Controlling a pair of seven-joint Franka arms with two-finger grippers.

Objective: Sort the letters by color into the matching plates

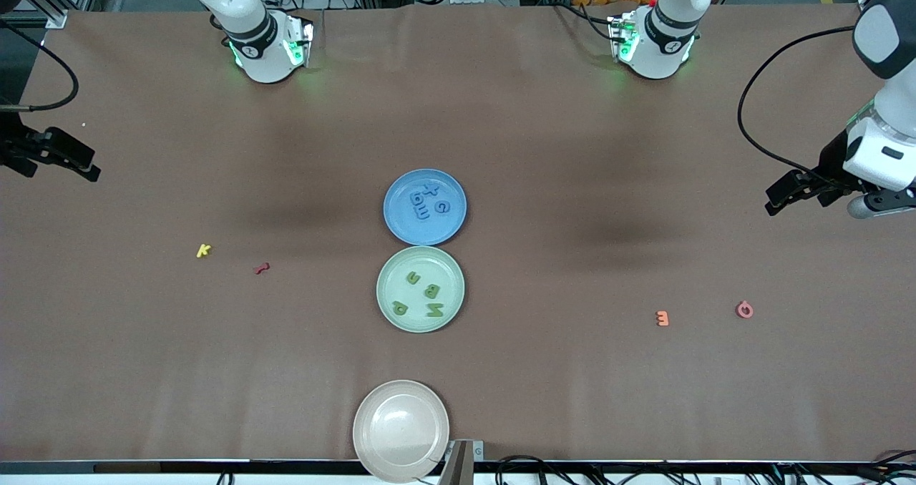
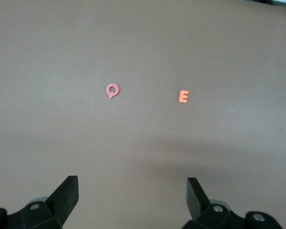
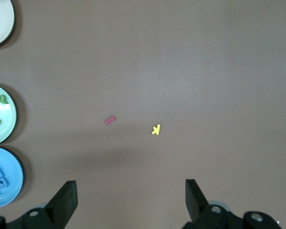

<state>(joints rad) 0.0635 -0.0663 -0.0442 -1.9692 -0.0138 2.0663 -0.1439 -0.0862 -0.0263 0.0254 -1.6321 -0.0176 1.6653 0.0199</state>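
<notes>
The front view looks down from high across the worktop (image 1: 143, 370), facing both robot bases along its top edge and taking in the whole surface. The left wrist view hangs well above the worktop at the left arm's end, looking down past its own jaws at the pink letter (image 2: 112, 90) and orange letter (image 2: 183, 97), which the front view shares. The right wrist view looks down likewise at the right arm's end, sharing the yellow letter (image 3: 156, 129), red letter (image 3: 109, 120) and the edges of the three plates.
</notes>
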